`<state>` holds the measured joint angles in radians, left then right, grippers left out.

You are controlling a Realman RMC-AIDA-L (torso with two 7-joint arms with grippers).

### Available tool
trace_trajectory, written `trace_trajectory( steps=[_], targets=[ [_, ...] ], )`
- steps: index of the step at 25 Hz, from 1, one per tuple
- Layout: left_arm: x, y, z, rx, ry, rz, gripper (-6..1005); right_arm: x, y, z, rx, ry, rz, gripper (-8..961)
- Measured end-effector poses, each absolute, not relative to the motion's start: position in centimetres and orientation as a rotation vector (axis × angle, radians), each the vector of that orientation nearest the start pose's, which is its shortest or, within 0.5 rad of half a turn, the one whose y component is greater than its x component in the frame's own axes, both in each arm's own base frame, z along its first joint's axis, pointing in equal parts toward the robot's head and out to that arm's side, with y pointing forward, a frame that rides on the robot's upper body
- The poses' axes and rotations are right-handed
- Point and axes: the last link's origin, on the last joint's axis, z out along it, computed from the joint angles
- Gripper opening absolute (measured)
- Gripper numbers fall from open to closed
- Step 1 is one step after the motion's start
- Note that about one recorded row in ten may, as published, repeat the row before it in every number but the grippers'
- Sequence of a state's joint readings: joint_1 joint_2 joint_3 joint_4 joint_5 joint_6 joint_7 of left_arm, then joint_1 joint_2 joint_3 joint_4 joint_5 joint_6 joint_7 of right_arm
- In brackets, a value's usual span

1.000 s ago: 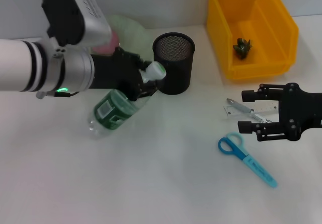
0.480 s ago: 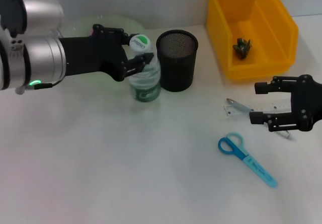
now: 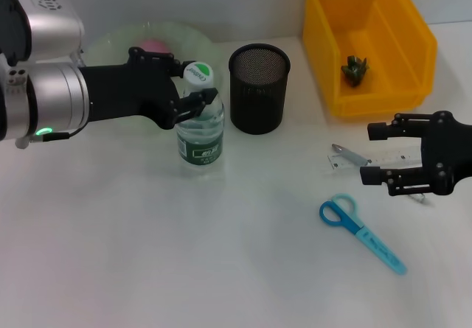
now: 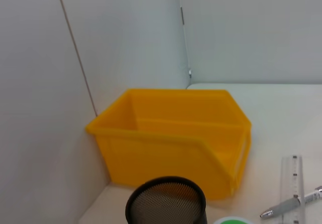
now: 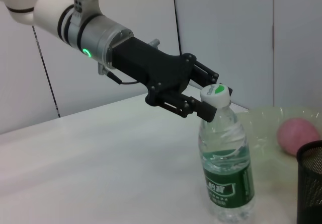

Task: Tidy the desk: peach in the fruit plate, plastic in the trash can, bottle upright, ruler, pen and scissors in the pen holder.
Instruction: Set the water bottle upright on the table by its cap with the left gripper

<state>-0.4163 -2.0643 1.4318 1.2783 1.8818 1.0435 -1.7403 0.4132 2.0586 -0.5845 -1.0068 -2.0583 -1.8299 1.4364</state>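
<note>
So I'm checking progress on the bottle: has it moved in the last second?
Yes. The bottle went from lying tilted to upright, left of the pen holder.

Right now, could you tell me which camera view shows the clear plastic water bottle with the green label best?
The right wrist view: the clear plastic water bottle stands upright in side profile, left gripper at its neck. The head view shows it from above; the left wrist view catches only its cap's edge.

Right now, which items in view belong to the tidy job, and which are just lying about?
Job items: bottle, upright, neck in left gripper; peach in fruit plate; ruler, pen, scissors; pen holder; trash can holding plastic; right gripper over ruler.

Lying about: nothing else visible.
</note>
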Motion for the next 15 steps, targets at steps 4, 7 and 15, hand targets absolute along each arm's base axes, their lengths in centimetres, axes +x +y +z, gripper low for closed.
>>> trace_trajectory(
  steps=[4, 7, 15],
  targets=[
    [-16.0, 36.6, -0.7, -2.640, -0.190, -0.345, 486, 27.2, 29.7, 7.2, -2.746, 0.455, 0.602, 780],
    [-16.5, 36.5, -0.4, -2.630, -0.210, -0.346, 495, 27.2, 29.7, 7.2, -2.747, 0.458, 0.603, 780],
    [-17.3, 36.7, 0.2, -2.612, -0.251, -0.341, 519, 27.3, 29.8, 7.0, -2.750, 0.468, 0.595, 779]
  ],
)
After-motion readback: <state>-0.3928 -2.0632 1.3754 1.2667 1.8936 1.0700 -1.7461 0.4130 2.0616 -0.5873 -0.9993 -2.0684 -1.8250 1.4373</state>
